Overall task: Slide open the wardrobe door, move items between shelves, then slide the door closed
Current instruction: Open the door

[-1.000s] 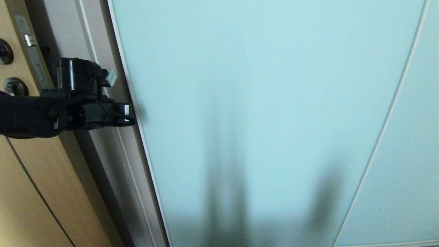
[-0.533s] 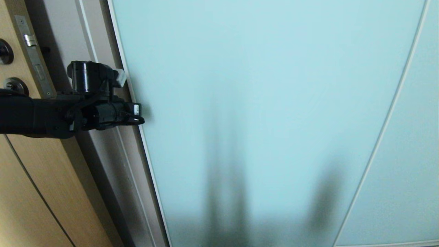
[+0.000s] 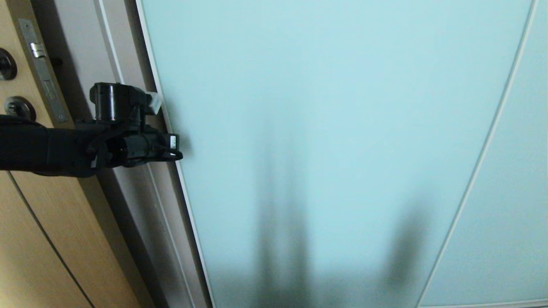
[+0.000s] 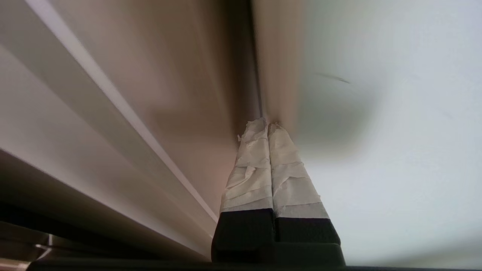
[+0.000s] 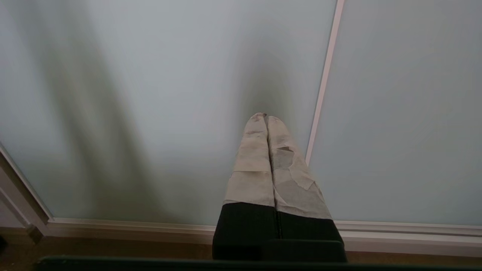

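Left tool [image 4: 267,126] shifted onto sliding wardrobe door [image 3: 325,128] edge

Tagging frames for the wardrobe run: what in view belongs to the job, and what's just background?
Job:
- sliding wardrobe door, frosted aqua glass, shut
- left gripper, fingers together, tips at the door's framed edge
- right gripper, shut, pointing at the glass low down

Background:
- wooden door with dark knobs
- lock plate
- neighbouring glass panel
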Controlling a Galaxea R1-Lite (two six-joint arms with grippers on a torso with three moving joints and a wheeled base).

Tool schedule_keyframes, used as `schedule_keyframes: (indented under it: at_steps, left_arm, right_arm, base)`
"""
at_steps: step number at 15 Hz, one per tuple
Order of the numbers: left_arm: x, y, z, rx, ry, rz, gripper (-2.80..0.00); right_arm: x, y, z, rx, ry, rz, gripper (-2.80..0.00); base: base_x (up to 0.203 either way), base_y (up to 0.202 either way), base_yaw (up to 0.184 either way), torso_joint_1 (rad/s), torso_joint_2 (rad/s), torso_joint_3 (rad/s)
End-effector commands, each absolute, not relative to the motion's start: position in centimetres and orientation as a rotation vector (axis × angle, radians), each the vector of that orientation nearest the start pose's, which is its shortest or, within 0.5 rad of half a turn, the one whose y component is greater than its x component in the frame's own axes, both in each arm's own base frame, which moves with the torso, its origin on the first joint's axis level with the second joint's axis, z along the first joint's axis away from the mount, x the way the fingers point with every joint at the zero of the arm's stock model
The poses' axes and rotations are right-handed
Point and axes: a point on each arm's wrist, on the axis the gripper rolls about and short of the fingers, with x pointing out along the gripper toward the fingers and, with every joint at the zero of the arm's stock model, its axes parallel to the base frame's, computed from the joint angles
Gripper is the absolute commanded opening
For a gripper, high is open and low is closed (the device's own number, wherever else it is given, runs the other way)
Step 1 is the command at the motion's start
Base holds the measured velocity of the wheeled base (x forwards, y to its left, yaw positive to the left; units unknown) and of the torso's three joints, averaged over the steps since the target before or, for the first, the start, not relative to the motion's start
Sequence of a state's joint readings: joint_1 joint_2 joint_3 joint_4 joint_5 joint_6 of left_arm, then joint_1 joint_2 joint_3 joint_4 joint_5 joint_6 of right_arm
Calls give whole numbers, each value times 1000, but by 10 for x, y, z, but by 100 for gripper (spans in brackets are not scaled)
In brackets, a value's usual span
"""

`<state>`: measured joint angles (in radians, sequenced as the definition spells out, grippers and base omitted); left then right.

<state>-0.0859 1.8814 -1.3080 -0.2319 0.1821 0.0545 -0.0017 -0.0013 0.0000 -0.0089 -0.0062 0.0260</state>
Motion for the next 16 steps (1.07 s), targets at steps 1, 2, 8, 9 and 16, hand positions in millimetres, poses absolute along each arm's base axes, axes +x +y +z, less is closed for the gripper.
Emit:
schedule_keyframes:
  at_steps: [1, 2, 8, 9, 16]
  left_arm:
    - [364, -34, 232, 100, 311, 70, -280]
    - [364, -39, 233, 102, 307, 60, -280]
    - [335, -38, 246, 106, 297, 109, -280]
    - [328, -37, 252, 109, 296, 125, -280]
    - [343, -28, 242, 116, 360, 185, -280]
  right_arm:
    - [-23, 0, 76, 26, -9, -8, -280]
    - [-23, 0, 76, 26, -9, -8, -280]
    - [-23, 0, 76, 26, -9, -8, -280]
    - [-23, 0, 76, 26, -9, -8, -280]
    - [-23, 0, 76, 26, -9, -8, -280]
  base:
    - [0, 0, 0, 0, 0, 0]
    - [0, 0, 0, 0, 0, 0]
    - [0, 0, 0, 0, 0, 0]
    - [0, 0, 0, 0, 0, 0]
    - [0, 0, 0, 0, 0, 0]
